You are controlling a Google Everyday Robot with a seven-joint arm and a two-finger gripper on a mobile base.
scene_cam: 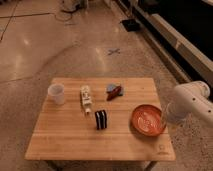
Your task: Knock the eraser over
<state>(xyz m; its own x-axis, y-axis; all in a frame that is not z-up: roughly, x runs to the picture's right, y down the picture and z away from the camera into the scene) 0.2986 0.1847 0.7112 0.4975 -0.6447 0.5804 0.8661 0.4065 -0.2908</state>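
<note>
Approach step: the eraser (pixel 101 119) stands upright mid-worktop (pixel 65 141); my hand (pixel 168 116) hangs by the orange bowl (pixel 148 120) at the right edge, its state I cannot tell; next, sweep left into it.

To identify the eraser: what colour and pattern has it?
Eraser: near-black, thin white stripes; camera view. Gripper not visible; arm at right.

A square wooden desk (pixel 65 142) with pale plank grain stands on a polished, speckled stone floor (pixel 35 55). Beyond the desk's far edge, a small blue tape cross (pixel 113 51) marks the floor, and soft glare (pixel 97 57) lies near it. Farther beyond the desk, dark cables (pixel 70 9) trail and a dark boxy thing (pixel 131 24) sits. To the desk's right, a long pale ledge (pixel 175 37) runs back under a dim wall.
</note>
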